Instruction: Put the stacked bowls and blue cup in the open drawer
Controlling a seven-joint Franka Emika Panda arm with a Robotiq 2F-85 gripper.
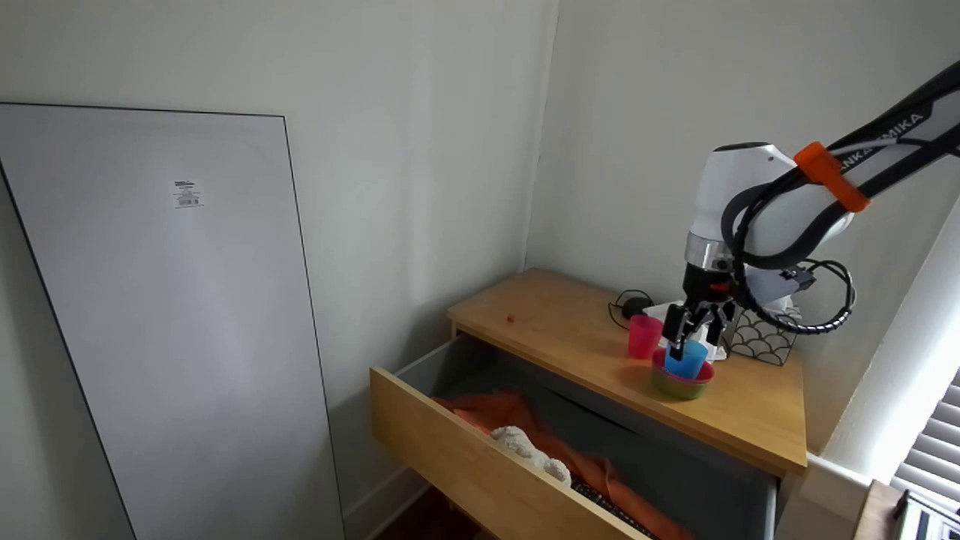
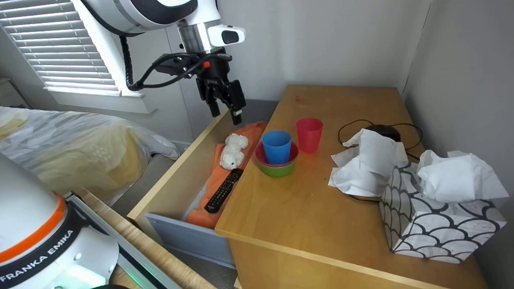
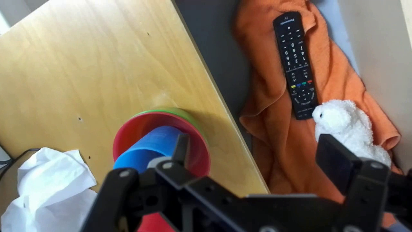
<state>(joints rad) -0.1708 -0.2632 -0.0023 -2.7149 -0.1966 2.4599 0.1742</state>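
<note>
Hand: spread wide, empty. Blue cup: standing inside stacked bowls, right of open drawer. Your risk: an off-centre descent could topple it.

White arm, orange strap, black cables, jointed black gripper

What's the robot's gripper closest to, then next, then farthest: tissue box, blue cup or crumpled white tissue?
From the gripper, in an exterior view:
1. Blue cup, inside the red bowl.
2. Crumpled white tissue, right of the cup.
3. Tissue box, farthest right.
</note>
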